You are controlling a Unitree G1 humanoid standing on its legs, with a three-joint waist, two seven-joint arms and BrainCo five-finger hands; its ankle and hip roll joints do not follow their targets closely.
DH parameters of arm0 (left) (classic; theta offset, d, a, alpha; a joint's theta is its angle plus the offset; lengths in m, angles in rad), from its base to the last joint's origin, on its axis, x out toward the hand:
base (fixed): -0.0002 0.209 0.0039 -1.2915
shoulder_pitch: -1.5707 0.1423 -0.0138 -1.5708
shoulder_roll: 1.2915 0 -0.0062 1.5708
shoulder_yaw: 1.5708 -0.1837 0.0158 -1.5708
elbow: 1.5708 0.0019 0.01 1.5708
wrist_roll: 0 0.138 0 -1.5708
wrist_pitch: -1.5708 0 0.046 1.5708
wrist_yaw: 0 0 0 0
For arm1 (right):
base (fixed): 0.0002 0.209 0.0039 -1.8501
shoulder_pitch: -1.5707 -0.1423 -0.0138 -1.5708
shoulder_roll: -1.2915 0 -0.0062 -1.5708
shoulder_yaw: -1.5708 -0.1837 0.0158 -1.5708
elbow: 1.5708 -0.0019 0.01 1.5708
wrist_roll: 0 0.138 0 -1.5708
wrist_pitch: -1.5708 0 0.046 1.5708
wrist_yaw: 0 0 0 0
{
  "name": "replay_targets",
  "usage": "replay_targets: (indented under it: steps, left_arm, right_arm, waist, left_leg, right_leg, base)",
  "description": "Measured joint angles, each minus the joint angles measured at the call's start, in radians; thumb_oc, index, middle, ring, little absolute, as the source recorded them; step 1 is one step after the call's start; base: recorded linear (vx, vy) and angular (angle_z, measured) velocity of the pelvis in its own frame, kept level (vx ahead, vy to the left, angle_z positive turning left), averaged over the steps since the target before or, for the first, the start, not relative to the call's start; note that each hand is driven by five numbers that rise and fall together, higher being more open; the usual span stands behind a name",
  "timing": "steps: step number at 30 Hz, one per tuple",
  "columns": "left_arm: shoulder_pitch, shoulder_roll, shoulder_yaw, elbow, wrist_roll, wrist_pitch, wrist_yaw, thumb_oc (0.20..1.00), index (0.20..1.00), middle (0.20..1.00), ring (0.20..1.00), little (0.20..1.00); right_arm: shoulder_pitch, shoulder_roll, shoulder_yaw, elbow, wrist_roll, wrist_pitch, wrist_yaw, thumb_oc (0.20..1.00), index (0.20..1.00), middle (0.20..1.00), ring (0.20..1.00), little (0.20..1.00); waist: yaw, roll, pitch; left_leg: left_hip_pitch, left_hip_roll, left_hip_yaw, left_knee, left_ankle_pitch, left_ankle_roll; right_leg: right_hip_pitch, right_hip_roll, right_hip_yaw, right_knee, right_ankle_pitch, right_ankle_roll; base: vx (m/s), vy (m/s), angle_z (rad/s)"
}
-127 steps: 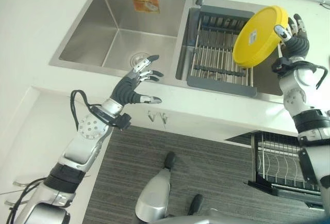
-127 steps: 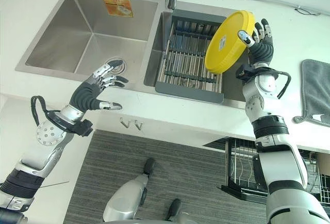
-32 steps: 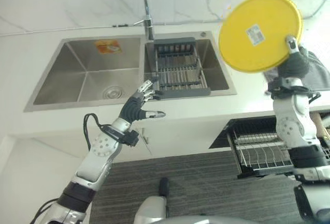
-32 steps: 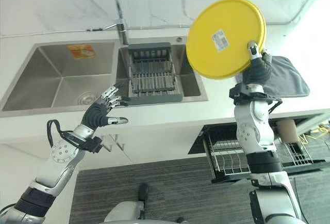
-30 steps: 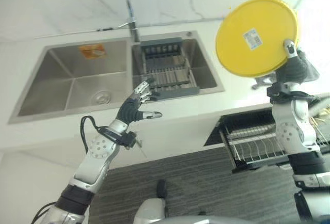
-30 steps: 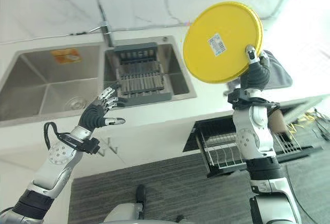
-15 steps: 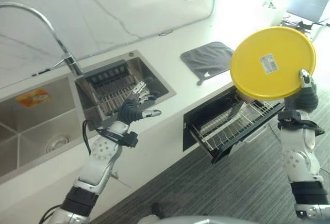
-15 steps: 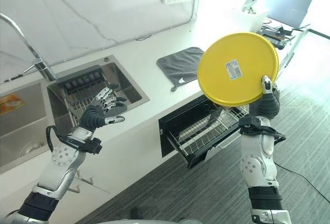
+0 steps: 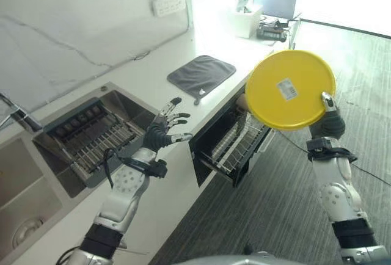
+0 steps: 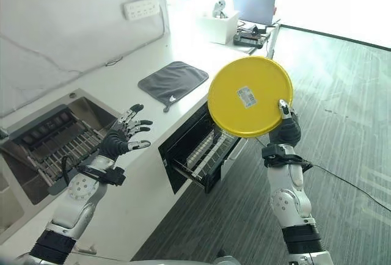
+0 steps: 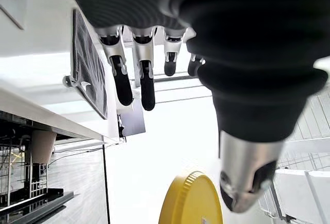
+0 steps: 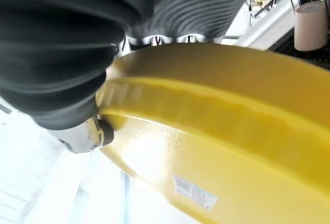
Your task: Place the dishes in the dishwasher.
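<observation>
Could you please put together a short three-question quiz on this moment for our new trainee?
1. True or false: the left hand holds the yellow plate.
2. Which hand grips the plate: A) left, B) right, C) both?
3. Fill in: the pulled-out dishwasher rack sits below the counter's ____ mat.

Key:
1. False: the left hand is open and holds nothing, above the counter edge.
2. B: the right hand pinches the plate's rim, holding it upright above the rack.
3. Grey.
</observation>
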Motion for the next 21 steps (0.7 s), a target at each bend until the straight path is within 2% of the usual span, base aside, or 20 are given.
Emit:
replay_targets:
  steps: [2,3,5,7,8,9,11,13,14,16,17,18,19,20,21]
  left_arm:
    - [0.007,0.009,0.0,0.0,0.005,0.0,-0.001,1.0,1.0,1.0,1.0,1.0]
    - [0.005,0.015,0.0,0.003,0.005,-0.001,-0.003,1.0,1.0,1.0,1.0,1.0]
    - [-0.002,0.019,0.0,0.024,0.007,-0.01,-0.004,1.0,1.0,1.0,1.0,1.0]
    - [-0.003,0.023,0.002,0.051,0.038,-0.02,0.0,1.0,1.0,1.0,1.0,1.0]
    - [0.004,0.029,0.001,0.049,0.043,-0.024,0.0,1.0,1.0,1.0,1.0,1.0]
    - [0.004,0.036,0.002,0.045,0.043,-0.027,0.002,1.0,1.0,1.0,1.0,1.0]
    - [0.002,0.042,0.004,0.038,0.044,-0.029,0.011,1.0,1.0,1.0,1.0,1.0]
    - [-0.001,0.051,0.004,0.038,0.044,-0.029,0.027,1.0,1.0,1.0,1.0,1.0]
    - [-0.001,0.06,0.01,0.039,0.044,-0.029,0.037,1.0,1.0,1.0,1.0,1.0]
    - [-0.001,0.062,0.013,0.041,0.044,-0.029,0.044,1.0,1.0,1.0,1.0,1.0]
    - [-0.003,0.062,0.012,0.042,0.043,-0.029,0.048,1.0,1.0,1.0,1.0,1.0]
    - [-0.002,0.065,0.009,0.041,0.044,-0.029,0.053,1.0,1.0,1.0,1.0,1.0]
    - [-0.002,0.08,0.011,0.037,0.043,-0.03,0.059,1.0,1.0,1.0,1.0,1.0]
    - [0.003,0.069,0.016,0.045,0.043,-0.032,0.063,1.0,1.0,1.0,1.0,1.0]
    - [0.03,0.053,0.018,0.029,0.044,-0.029,0.067,1.0,1.0,1.0,1.0,1.0]
  right_arm:
    - [0.005,0.014,0.006,0.0,0.0,0.0,0.007,0.2,0.2,0.2,0.2,0.2]
    - [0.007,0.027,0.008,0.001,0.001,-0.001,0.015,0.2,0.2,0.2,0.2,0.2]
    - [0.012,0.046,0.015,0.012,0.001,-0.002,0.027,0.2,0.2,0.2,0.2,0.2]
    - [0.023,0.062,0.021,0.031,0.002,-0.007,0.045,0.2,0.2,0.2,0.2,0.2]
    - [0.028,0.071,0.025,0.038,0.002,-0.008,0.058,0.2,0.2,0.2,0.2,0.2]
    - [0.029,0.071,0.031,0.038,0.002,-0.012,0.074,0.2,0.2,0.2,0.2,0.2]
    - [0.026,0.074,0.049,0.036,0.002,-0.028,0.094,0.2,0.2,0.2,0.2,0.2]
    - [0.018,0.076,0.063,0.035,0.001,-0.027,0.097,0.2,0.2,0.2,0.2,0.2]
    - [0.008,0.078,0.082,0.033,0.001,-0.026,0.097,0.2,0.2,0.2,0.2,0.2]
    - [0.008,0.078,0.089,0.032,0.002,-0.026,0.096,0.2,0.2,0.2,0.2,0.2]
    - [0.008,0.073,0.086,0.033,0.004,-0.026,0.095,0.2,0.2,0.2,0.2,0.2]
    - [0.008,0.068,0.083,0.032,0.016,-0.026,0.095,0.2,0.2,0.2,0.2,0.2]
    - [0.003,0.073,0.082,0.032,0.024,-0.026,0.096,0.2,0.2,0.2,0.2,0.2]
    - [-0.009,0.063,0.082,0.036,0.028,-0.025,0.1,0.2,0.2,0.2,0.2,0.2]
    - [-0.021,0.053,0.076,0.03,0.034,-0.019,0.092,0.2,0.2,0.2,0.2,0.2]
  waist:
    - [0.01,-0.005,0.0]
    - [0.018,-0.005,0.002]
    - [0.038,0.003,0.004]
    - [0.035,-0.013,0.023]
    - [0.041,-0.015,0.026]
    - [0.048,-0.025,0.025]
    - [0.056,-0.023,0.027]
    - [0.061,-0.016,0.03]
    - [0.063,-0.011,0.034]
    - [0.062,-0.006,0.036]
    - [0.055,-0.013,0.034]
    - [0.055,-0.039,0.025]
    - [0.065,-0.077,0.025]
    - [0.081,-0.084,0.028]
    - [0.071,-0.046,0.03]
  left_leg:
    - [-0.001,-0.009,-0.001,0.006,0.0,0.007]
    - [-0.004,-0.012,-0.004,0.006,-0.004,0.017]
    - [-0.018,-0.013,-0.025,0.006,-0.01,0.038]
    - [-0.014,-0.014,-0.02,0.037,-0.024,0.047]
    - [-0.013,-0.016,-0.006,0.041,-0.028,0.054]
    - [-0.011,-0.022,0.002,0.041,-0.028,0.054]
    - [-0.02,-0.026,0.007,0.04,-0.028,0.054]
    - [-0.023,-0.026,0.003,0.042,-0.028,0.054]
    - [-0.029,-0.021,-0.001,0.042,-0.025,0.057]
    - [-0.027,0.009,-0.016,0.04,-0.008,0.043]
    - [-0.031,0.022,-0.03,0.037,0.0,0.021]
    - [-0.023,0.023,-0.036,0.024,0.005,0.008]
    - [-0.009,0.01,-0.039,0.014,0.004,-0.018]
    - [0.004,0.017,-0.032,0.008,-0.004,-0.038]
    - [0.0,0.057,-0.024,0.001,-0.007,-0.044]
  right_leg:
    - [-0.008,-0.002,-0.001,0.019,0.001,0.003]
    - [-0.038,0.003,-0.006,0.071,-0.003,0.005]
    - [-0.145,0.027,-0.054,0.24,-0.003,0.006]
    - [-0.196,0.012,-0.105,0.363,0.008,0.018]
    - [-0.205,-0.005,-0.147,0.367,0.015,0.014]
    - [-0.209,-0.021,-0.17,0.349,0.002,-0.007]
    - [-0.174,-0.072,-0.193,0.213,-0.001,-0.015]
    - [-0.144,-0.128,-0.192,0.074,0.032,0.018]
    - [-0.138,-0.157,-0.187,0.008,0.072,0.043]
    - [-0.136,-0.146,-0.182,0.0,0.105,0.053]
    - [-0.115,-0.129,-0.19,-0.009,0.11,0.047]
    - [-0.084,-0.107,-0.192,-0.024,0.118,0.035]
    - [-0.051,-0.093,-0.19,-0.025,0.133,0.019]
    - [-0.036,-0.082,-0.21,-0.033,0.104,0.033]
    - [-0.03,-0.052,-0.22,-0.034,0.097,0.019]
  base:
    - [0.03,0.2,0.05]
    - [-0.01,0.14,-0.15]
    - [0.01,0.089,-0.3]
    - [0.08,0.001,-0.18]
    - [0.15,-0.105,-0.24]
    - [0.17,-0.182,-0.23]
    - [0.14,-0.25,-0.07]
    - [0.08,-0.227,-0.05]
    - [0.08,-0.188,-0.05]
    - [0.1,-0.181,0.17]
    - [0.08,-0.133,0.46]
    - [0.1,-0.112,0.44]
    - [0.12,-0.121,0.13]
    - [0.12,-0.099,0.04]
    - [0.09,-0.056,-0.04]
